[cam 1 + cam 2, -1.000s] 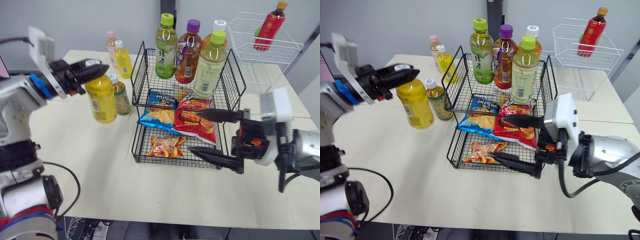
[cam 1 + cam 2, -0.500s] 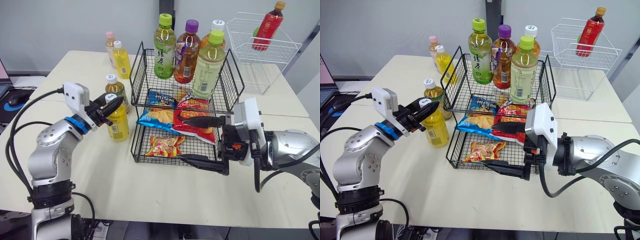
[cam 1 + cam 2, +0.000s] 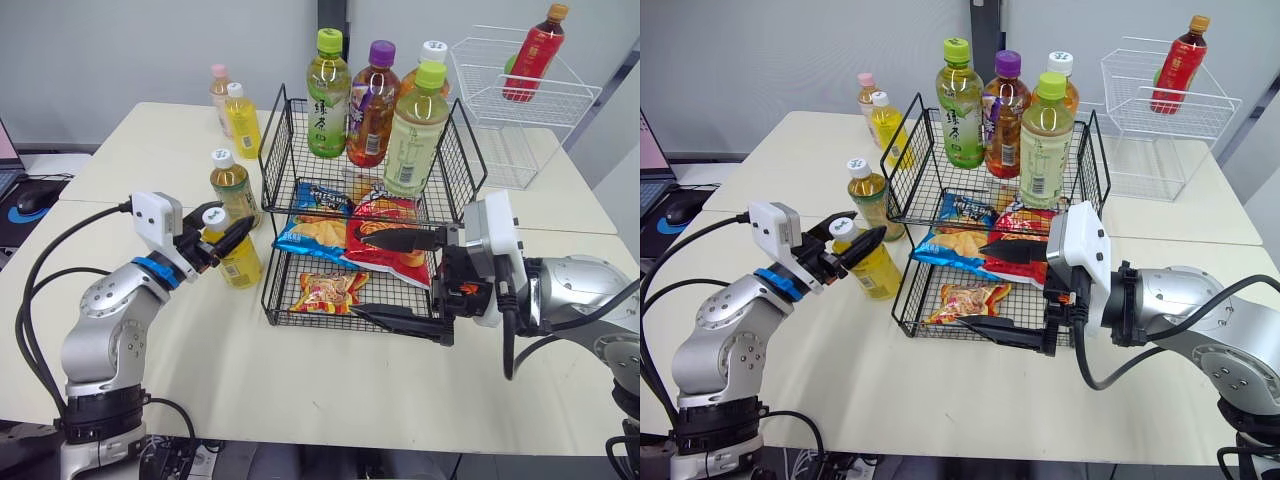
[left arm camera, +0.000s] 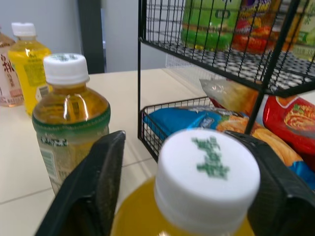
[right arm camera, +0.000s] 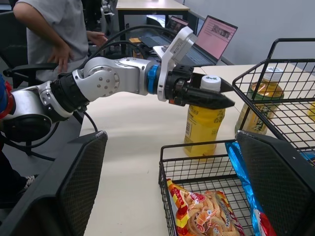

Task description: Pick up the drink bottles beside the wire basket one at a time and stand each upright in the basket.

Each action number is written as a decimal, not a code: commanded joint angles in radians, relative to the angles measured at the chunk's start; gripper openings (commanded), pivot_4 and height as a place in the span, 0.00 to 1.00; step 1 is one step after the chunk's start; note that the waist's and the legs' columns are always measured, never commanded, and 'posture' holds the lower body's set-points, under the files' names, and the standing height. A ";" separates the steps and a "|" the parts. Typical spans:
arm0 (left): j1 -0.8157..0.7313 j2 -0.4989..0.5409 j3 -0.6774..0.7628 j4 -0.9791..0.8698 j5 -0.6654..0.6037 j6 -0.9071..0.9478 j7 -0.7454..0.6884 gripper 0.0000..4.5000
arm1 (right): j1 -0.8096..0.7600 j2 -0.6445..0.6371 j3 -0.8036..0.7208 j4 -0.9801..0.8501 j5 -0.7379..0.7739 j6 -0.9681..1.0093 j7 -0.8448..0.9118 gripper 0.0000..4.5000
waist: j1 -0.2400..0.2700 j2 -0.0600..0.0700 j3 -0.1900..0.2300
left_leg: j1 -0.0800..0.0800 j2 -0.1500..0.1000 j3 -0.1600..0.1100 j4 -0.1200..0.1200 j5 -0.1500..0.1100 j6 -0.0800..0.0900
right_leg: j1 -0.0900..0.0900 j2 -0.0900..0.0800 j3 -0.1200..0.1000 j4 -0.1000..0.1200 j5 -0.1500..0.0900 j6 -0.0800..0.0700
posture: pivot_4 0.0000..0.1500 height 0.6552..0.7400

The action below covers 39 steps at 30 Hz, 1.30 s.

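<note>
A yellow drink bottle [image 3: 238, 262] with a white cap [image 4: 206, 172] stands on the table just left of the black two-tier wire basket [image 3: 277, 150]. My left gripper [image 3: 226, 238] is open, one finger [image 4: 93, 191] on each side of that cap, with a gap showing on one side. An amber bottle [image 3: 232, 186] stands right behind it. Two small bottles, yellow [image 3: 243, 118] and pink [image 3: 220, 88], stand further back. Several tall bottles [image 3: 412, 132] stand upright in the basket's top tier. My right gripper [image 3: 357, 275] is wide open in front of the basket's lower tiers, holding nothing.
Snack bags [image 3: 330, 292] lie in the basket's lower tiers. A white wire basket [image 3: 520, 110] with a red bottle [image 3: 535, 50] stands at the back right. A person [image 5: 59, 29] sits by laptops [image 5: 216, 42] beyond the table's left side.
The camera has stayed still over the last second. My left gripper stays at the yellow bottle's cap and sits slightly lower now. The right gripper remains open by the basket.
</note>
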 commanded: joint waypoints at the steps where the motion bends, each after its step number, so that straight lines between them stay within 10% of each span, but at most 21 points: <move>1: -0.002 0.034 0.031 -0.049 -0.042 0.014 -0.004 1.00 | -0.010 0.004 -0.028 -0.016 0.002 -0.002 0.002 1.00 | 0.000 0.000 0.000 | 0.000 0.000 0.000 0.000 0.000 0.000 | 0.000 0.000 0.000 0.000 0.000 0.000 | 1.00 1.00; 12: 0.006 0.204 0.103 -0.099 -0.197 0.181 -0.049 1.00 | -0.012 0.013 -0.034 -0.016 -0.002 -0.005 0.000 1.00 | -0.002 0.000 0.000 | 0.001 0.000 0.000 -0.001 0.000 0.000 | 0.000 0.000 0.000 0.000 0.000 0.000 | 1.00 1.00; 23: -0.055 0.166 0.002 -0.104 -0.153 0.173 0.036 1.00 | -0.015 0.022 -0.030 -0.020 0.000 -0.001 -0.013 1.00 | 0.000 0.000 0.000 | 0.001 0.000 0.000 -0.001 0.000 0.000 | 0.000 0.000 0.000 0.000 0.000 0.000 | 1.00 1.00; 34: -0.032 0.182 0.018 -0.105 -0.159 0.171 0.016 0.34 | -0.009 0.019 -0.048 -0.029 0.013 0.004 -0.038 1.00 | -0.001 0.000 0.000 | 0.001 0.000 0.000 -0.001 0.000 0.000 | 0.000 0.000 0.000 0.000 0.000 0.000 | 1.00 1.00; 39: -0.027 0.227 0.061 -0.136 -0.186 0.185 -0.006 0.31 | -0.004 0.016 -0.060 -0.029 0.011 0.004 -0.039 1.00 | -0.002 0.000 0.000 | 0.001 0.000 0.000 -0.001 0.000 0.000 | 0.000 0.000 0.000 0.000 0.000 0.000 | 1.00 1.00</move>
